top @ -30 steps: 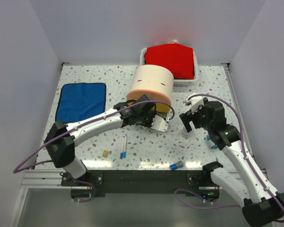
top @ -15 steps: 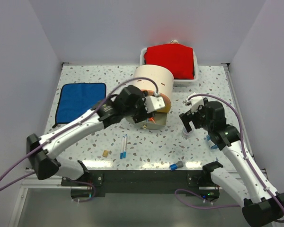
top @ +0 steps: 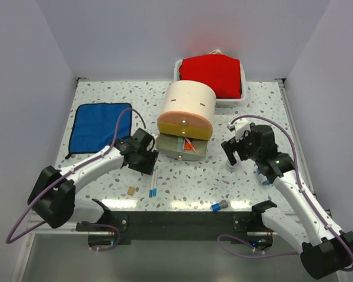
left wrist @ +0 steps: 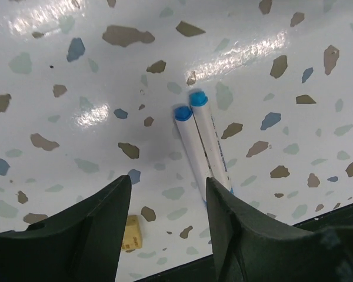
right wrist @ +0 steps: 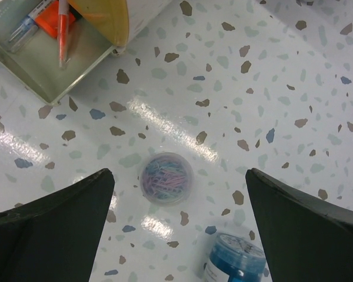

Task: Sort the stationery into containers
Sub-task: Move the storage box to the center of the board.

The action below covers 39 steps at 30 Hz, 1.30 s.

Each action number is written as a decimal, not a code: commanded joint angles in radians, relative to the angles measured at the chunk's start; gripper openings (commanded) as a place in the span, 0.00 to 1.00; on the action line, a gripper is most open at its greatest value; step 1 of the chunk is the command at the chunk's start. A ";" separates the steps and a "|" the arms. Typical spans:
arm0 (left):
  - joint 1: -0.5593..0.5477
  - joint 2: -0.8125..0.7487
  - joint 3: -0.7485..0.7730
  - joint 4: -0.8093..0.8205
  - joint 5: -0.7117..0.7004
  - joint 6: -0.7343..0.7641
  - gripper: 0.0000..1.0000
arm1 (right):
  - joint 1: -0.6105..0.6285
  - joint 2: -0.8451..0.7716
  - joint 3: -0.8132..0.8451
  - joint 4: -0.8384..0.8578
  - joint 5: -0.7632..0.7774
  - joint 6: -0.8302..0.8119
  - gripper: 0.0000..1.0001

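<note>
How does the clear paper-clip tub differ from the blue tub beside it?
The clear round plastic tub shows pastel paper clips; the blue round plastic tub leaves its contents unclear. The clear tub is fully in frame, the blue tub cut off. The clear tub stands upright on the table, the blue tub lies on its side.

The speckled table carries a blue cloth by its left edge and a cream drawer unit and white tray at the far edge. Two blue-capped pens, a tan eraser and a blue-grey cap piece lie along the near edge, and a clear cup of paper clips sits toward the right edge.
</note>
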 commanded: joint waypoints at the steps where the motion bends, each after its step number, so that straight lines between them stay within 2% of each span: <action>1: 0.007 0.012 -0.035 0.074 0.070 -0.087 0.56 | -0.002 0.010 0.030 0.023 -0.026 0.044 0.99; 12: 0.007 0.055 -0.107 0.115 0.143 -0.104 0.53 | -0.002 0.006 -0.002 0.034 -0.041 0.038 0.99; 19: 0.005 0.176 -0.103 0.128 0.126 -0.107 0.52 | -0.002 0.003 -0.001 0.048 -0.046 0.043 0.99; 24: 0.007 0.245 -0.066 0.099 0.076 -0.119 0.42 | -0.002 -0.005 -0.001 0.055 -0.046 0.054 0.99; 31: -0.010 0.374 0.024 0.071 0.047 -0.107 0.36 | -0.003 -0.032 -0.013 0.055 -0.037 0.057 0.99; 35: -0.019 0.408 0.058 0.051 0.030 -0.094 0.36 | -0.002 -0.040 -0.022 0.055 -0.025 0.054 0.99; 37: -0.027 0.405 0.074 0.045 0.016 -0.094 0.31 | -0.003 -0.040 -0.025 0.058 -0.026 0.057 0.99; 38: -0.030 0.402 0.077 0.043 0.011 -0.091 0.19 | -0.002 -0.039 -0.024 0.058 -0.026 0.058 0.99; 39: -0.030 0.391 0.077 0.042 0.010 -0.088 0.13 | -0.002 -0.037 -0.024 0.060 -0.025 0.061 0.99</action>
